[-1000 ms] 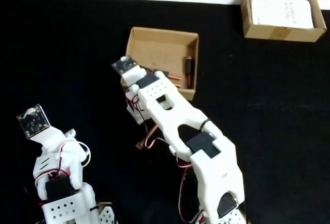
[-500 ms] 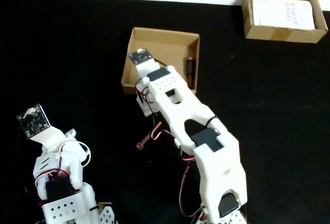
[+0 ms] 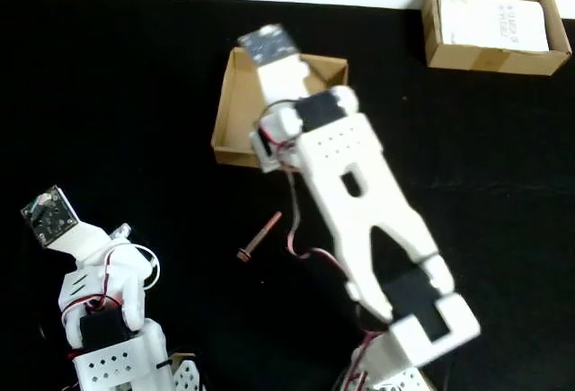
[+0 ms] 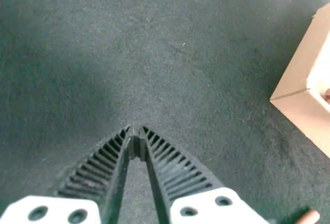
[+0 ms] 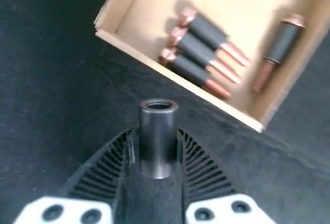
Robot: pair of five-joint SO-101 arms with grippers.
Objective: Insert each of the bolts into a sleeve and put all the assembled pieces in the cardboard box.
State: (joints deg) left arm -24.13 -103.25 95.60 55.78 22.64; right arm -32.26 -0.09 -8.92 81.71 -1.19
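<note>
Up with the dark metal sleeve, copper bolt left lying.
High: right arm swung up over the open brown cardboard box, bolt loose on the black tabletop before the box. Left wrist: left fingers pressed together, empty, beside the box. Right wrist: right fingers clamped on the sleeve; four assembled pieces boxed, probably one pairing left.

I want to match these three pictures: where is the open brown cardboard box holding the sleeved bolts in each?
High view: open brown cardboard box upper middle, partly under the right arm.
Left wrist view: one box corner, ahead of the left gripper, to one side.
Right wrist view: box beyond the right gripper and its dark metal sleeve.
Shared landmark: the black cloth table.
</note>
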